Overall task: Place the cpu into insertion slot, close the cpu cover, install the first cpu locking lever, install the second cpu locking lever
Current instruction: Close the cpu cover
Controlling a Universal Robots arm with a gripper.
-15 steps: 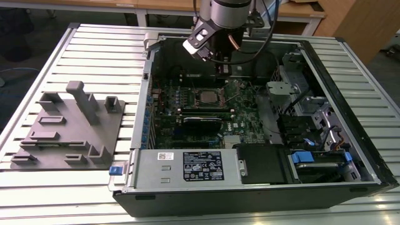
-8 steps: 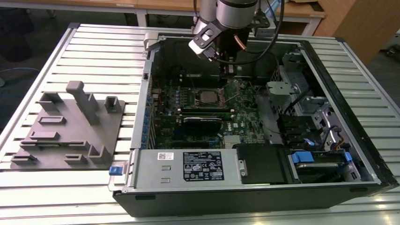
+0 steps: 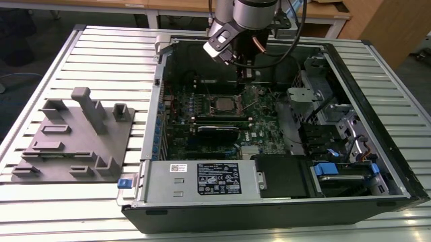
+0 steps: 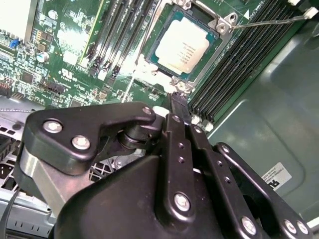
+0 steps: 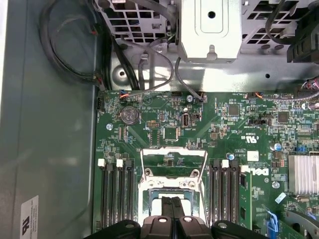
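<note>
1. End effector (image 3: 247, 70) first. In the exterior view it hangs off the arm over the far part of the open computer case (image 3: 377, 116), which lies on the slatted counter (image 3: 101, 45). The insertion slot (image 3: 224, 104) sits mid-motherboard, on the nearer side of the tool, with a grey square in it. A grey fixture block (image 3: 74, 136) sits on the counter at the exterior view's left, well apart from all of this.

2. In the second wrist view the cpu (image 4: 185, 44) lies flat and square in the slot with its silver top fully bare, so I'd call step one done. Two thin wire locking levers stick out loose, one (image 4: 271, 19) over the memory slots (image 4: 234, 64) and the other (image 4: 130, 82) on the opposite side. Neither looks hooked down. The end effector's black fingers (image 4: 174, 129) are pressed together and pinch nothing. Their tip is just beside a corner of the slot frame, and I can't tell whether it actually touches.

3. In the first wrist view the cpu cover (image 5: 174, 150) is flipped open, lying back past the slot with green motherboard (image 5: 224, 134) showing through its window. The fingers are pressed together here too, just a thin seam between them, standing in front of the slot. My read: chip in – cover and both levers left to do.
</note>
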